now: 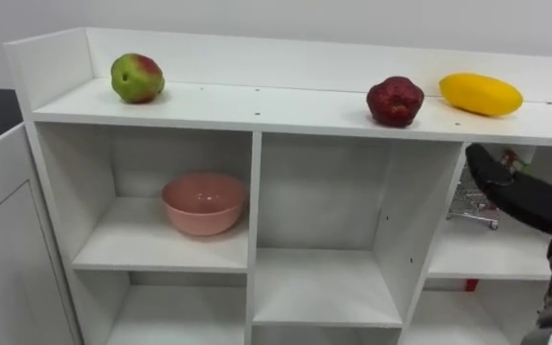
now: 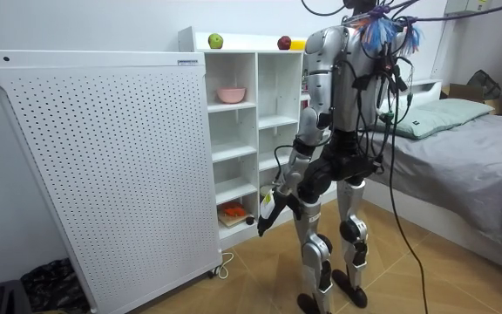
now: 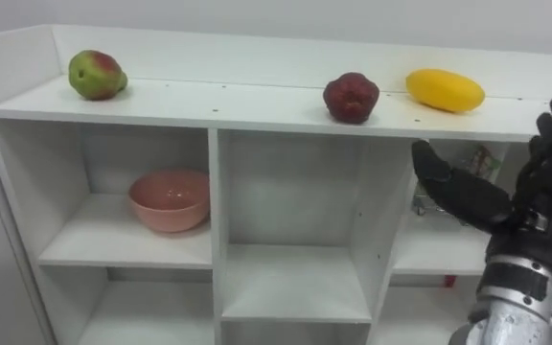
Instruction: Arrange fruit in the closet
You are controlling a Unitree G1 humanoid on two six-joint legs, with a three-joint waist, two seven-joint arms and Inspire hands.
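The fruit is a green-and-red apple, a dark red fruit with a lumpy, pomegranate-like shape, and a yellow mango. All three lie on the top board of the white closet. The apple is far to the left, and the other two are near each other on the right. None of them is in a compartment yet.

My right hand is raised in front of the right-hand column, just below the board's front edge and beneath the mango. Its fingers are spread and nearly straight, the thumb points left, and it holds nothing. In the room view my left hand hangs low beside the thigh, and I cannot tell how it is set. The robot stands upright, close to the closet, beside a tall perforated white panel.

I judge this to be the reach for a first piece, with no arranging done so far.

The next move calls for lifting the right hand over the board's edge and bringing it down round the mango or the dark red fruit, whichever is easier to reach. The hand should close only once the fruit sits against the palm, since both look ready to roll. The fruit then goes down into a compartment. The middle ones look bare, and a pink bowl waits in the upper left one. The upper right one already holds a small wire basket, so I'd keep clear of it.
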